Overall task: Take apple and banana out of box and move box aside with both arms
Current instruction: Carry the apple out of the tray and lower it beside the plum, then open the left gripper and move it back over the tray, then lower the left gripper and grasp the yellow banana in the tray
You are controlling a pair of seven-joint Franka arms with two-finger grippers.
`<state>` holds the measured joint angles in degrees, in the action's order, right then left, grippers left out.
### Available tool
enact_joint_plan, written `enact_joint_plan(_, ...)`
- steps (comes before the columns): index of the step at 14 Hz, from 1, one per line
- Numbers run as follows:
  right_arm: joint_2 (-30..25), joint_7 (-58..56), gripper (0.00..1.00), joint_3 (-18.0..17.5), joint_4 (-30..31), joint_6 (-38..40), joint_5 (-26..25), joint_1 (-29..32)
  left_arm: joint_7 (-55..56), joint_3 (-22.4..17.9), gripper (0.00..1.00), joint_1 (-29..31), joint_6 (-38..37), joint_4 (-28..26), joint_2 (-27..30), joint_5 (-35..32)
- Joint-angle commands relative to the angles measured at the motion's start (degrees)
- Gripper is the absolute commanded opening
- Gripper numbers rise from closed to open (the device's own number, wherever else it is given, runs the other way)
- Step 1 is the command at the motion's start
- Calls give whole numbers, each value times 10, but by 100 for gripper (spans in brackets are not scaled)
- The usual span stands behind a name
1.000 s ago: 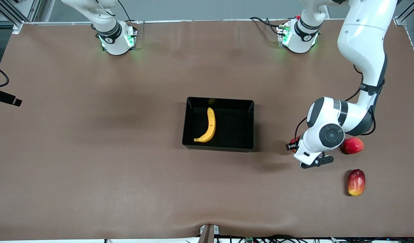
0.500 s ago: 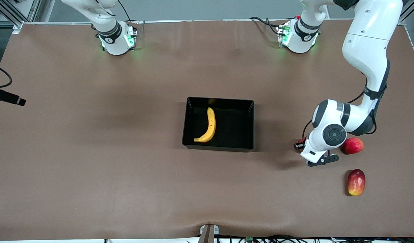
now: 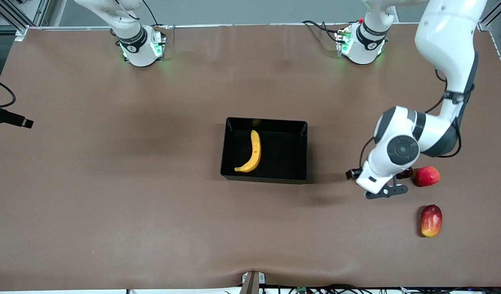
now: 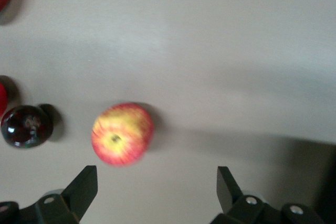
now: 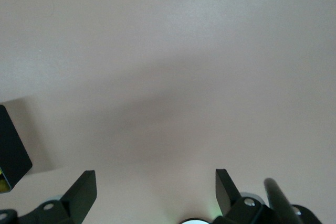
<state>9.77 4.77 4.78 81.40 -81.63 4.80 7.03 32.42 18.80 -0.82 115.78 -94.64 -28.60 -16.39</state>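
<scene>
The black box (image 3: 263, 149) sits at the centre of the front view on the brown worktop (image 3: 111, 183), and the banana (image 3: 251, 152) lies inside it, in the part toward the right arm's end, curving down to a tip near the box's lower wall. The left arm comes from its base at the upper right of that frame and bends down so that its wrist hangs at the right of the frame, level with the box's lower edge. The left pincer (image 4: 156, 188) has its fingers (image 4: 84, 187) spread wide apart and holds nothing; it hovers over the worktop above the apple (image 4: 122, 133), which rests on the worktop in the lower left part of the left wrist frame, red with yellowish streaks. In the front view the apple is hidden under the left wrist. Beside it lies a small dark glossy fruit (image 3: 405, 173), and just beside that a round red fruit (image 3: 427, 176); an elongated red and yellow fruit (image 3: 431, 220) lies lower in the frame, nearer the front camera. The right arm waits, its base at the upper left of the front view; the right pincer (image 5: 156, 188) has its fingers apart over bare worktop, with a corner of the box at the left edge of the right wrist frame.
</scene>
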Motion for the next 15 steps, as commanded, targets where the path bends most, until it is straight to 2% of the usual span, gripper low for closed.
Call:
enact_joint_plan(1,0,-3,100,-6,2,3,10,7,35,74,100,-5,-39,31,2,-4)
enact_joint_plan(3,0,-3,100,-6,8,2,13,8,82,125,100,-23,-31,46,-16,-7)
enact_joint_plan(6,1,-3,100,-6,9,2,17,9,141,126,100,-119,-22,107,-78,-9)
enact_joint_plan(8,2,-3,100,-6,9,7,17,6,177,121,100,-166,30,118,-113,-19)
enact_joint_plan(10,3,-3,100,-6,9,13,17,5,196,97,100,-202,84,119,-138,-27)
enact_joint_plan(15,8,-1,100,-7,9,23,18,4,242,7,100,-301,167,119,-182,-26)
